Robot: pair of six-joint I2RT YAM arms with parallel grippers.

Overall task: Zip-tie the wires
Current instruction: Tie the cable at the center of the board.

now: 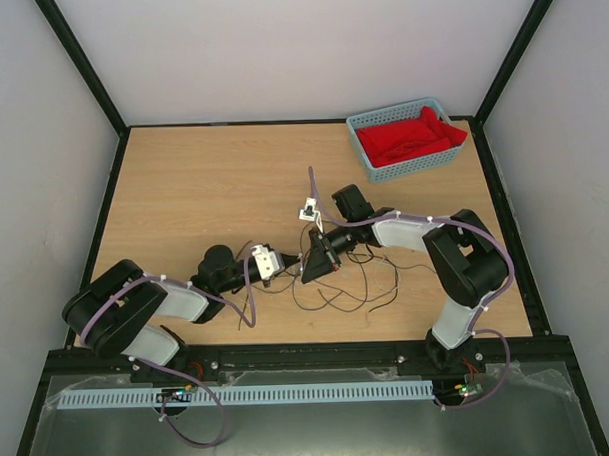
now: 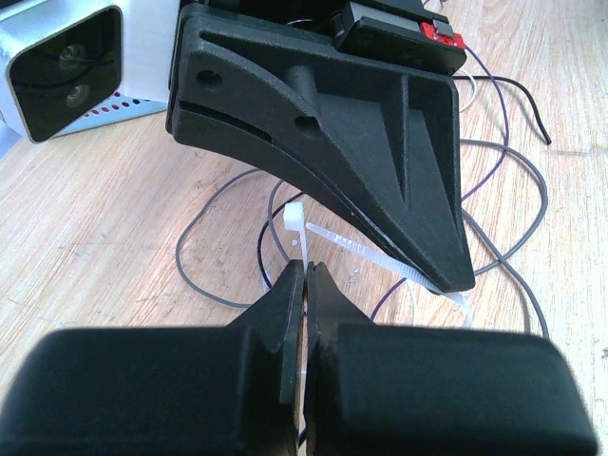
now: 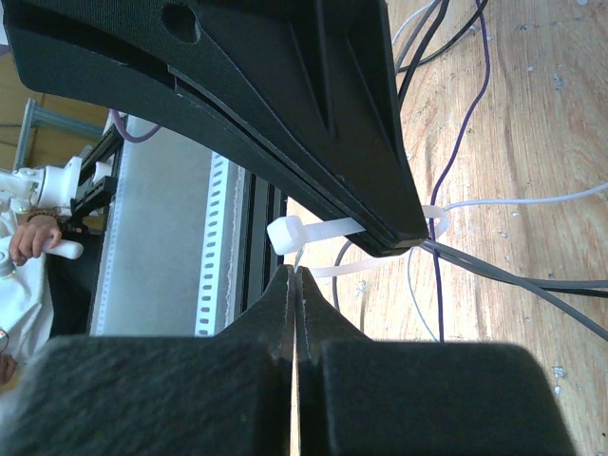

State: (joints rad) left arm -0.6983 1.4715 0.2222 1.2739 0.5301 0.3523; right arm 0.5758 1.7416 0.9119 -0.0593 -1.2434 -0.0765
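Light wood table (image 1: 203, 191), grain running left to right, with small pale specks showing in the wrist views. Plain white walls (image 1: 298, 48) on three sides. Black frame posts (image 1: 79, 61) stand in the corners and a black rail (image 1: 309, 356) runs along the near edge, with a slotted white duct (image 1: 290, 394) on grey metal below it. Blue basket (image 1: 417, 163) sits at the far right corner with a red cloth (image 1: 409, 136) inside. Both arms reach to mid-table, and their grippers cross beside each other over the wires (image 1: 352, 286), which lie in loose loops on the wood right of centre. Left gripper (image 2: 306, 275): fingers pressed together. Right gripper (image 3: 293, 277): the same. Zip tie (image 2: 366, 255) spans between the two. Seen from the opposite wrist, its strip runs into the closed seam at each gripper's tip, and its head sits just off the fingertips. A person's hand (image 3: 28, 239) shows past the table's near edge.
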